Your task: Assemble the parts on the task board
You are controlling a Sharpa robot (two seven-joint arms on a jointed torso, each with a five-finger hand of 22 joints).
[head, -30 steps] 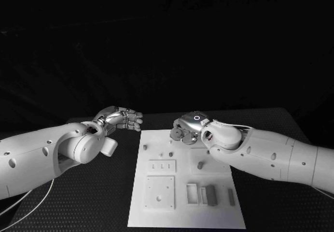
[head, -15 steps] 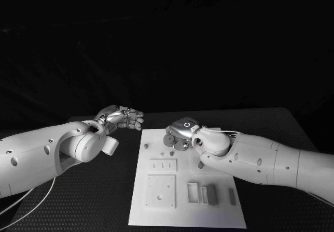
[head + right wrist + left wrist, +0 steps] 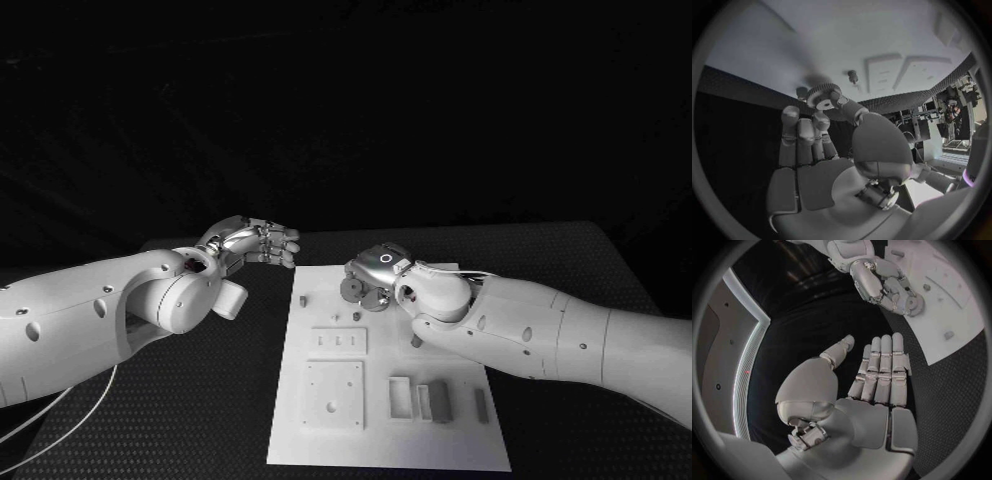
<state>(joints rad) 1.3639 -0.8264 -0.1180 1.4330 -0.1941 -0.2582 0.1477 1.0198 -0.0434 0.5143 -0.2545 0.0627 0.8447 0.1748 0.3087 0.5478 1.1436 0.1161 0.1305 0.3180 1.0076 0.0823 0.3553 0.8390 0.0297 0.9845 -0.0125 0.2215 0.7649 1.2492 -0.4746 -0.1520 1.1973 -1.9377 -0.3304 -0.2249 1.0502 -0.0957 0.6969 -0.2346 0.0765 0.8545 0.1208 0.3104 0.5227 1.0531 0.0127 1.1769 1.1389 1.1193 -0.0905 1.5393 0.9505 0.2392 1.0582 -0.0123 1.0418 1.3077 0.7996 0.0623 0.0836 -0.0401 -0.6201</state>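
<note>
on the black textured table [image 3: 173, 420] lies the flat white rectangular task board [image 3: 325, 440], its long side running away from the robot. the robot's white right arm [image 3: 562, 335] reaches in across the board's far right part, and the white left arm [image 3: 87, 310] stays over the table just left of the board. the silver left hand [image 3: 257, 243] hangs beside the board's far left corner; in the left wrist view this hand [image 3: 876, 375] has its fingers straight and side by side, thumb apart, with nothing in it. the silver right hand [image 3: 372, 277] hovers over the board's far end, and in the right wrist view this hand [image 3: 817, 145] pinches a small round grey toothed gear [image 3: 822, 95] between thumb and a fingertip, just above the board. the gear [image 3: 352, 289] sits at the hand's left edge in the head view. nearer the robot, small grey block parts [image 3: 440, 402] lie on the board beside the open white frames, and a small grey peg [image 3: 415, 341] stands just beside the right arm.
</note>
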